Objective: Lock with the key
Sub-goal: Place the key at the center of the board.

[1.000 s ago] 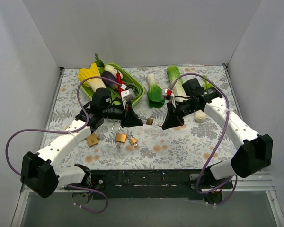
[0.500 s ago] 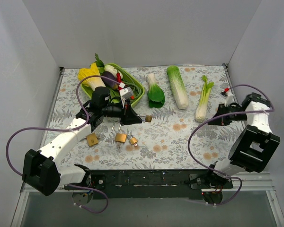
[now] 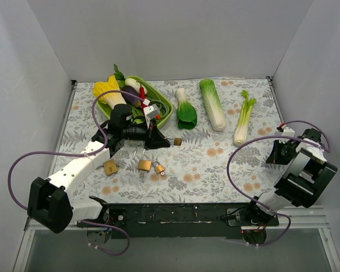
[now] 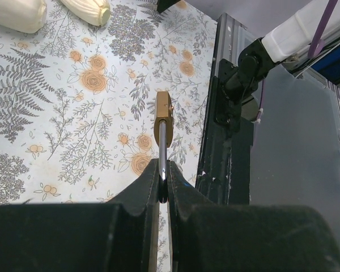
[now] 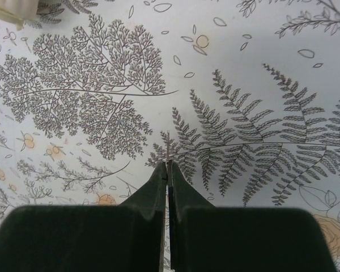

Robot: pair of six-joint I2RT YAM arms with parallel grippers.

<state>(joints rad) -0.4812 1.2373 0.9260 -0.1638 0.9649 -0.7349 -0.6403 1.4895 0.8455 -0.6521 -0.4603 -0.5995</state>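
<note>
The left end effector (image 3: 169,143) is pinched fully shut on the silver shackle of a small brass padlock (image 3: 178,141), which hangs off the desk (image 3: 215,170) near its middle. In the left wrist view the padlock (image 4: 163,109) juts straight out past the closed tips of that end effector (image 4: 163,184), edge-on, its shackle clamped between them. The right end effector (image 3: 273,157) sits low at the desk's 3 o'clock edge, well apart from the padlock. Its tips (image 5: 168,167) are closed on a thin metal strip (image 5: 168,144) that sticks out a little beyond them; seen edge-on, it is too slim to name surely. Three more brass padlocks (image 3: 144,165) lie in a row at about 7 o'clock from the held one. A green tray (image 3: 165,107) of toy vegetables stands at 11 o'clock. A bok choy (image 3: 186,112), a napa cabbage (image 3: 213,105) and a celery stalk (image 3: 243,118) lie from 12 to 2 o'clock.
</note>
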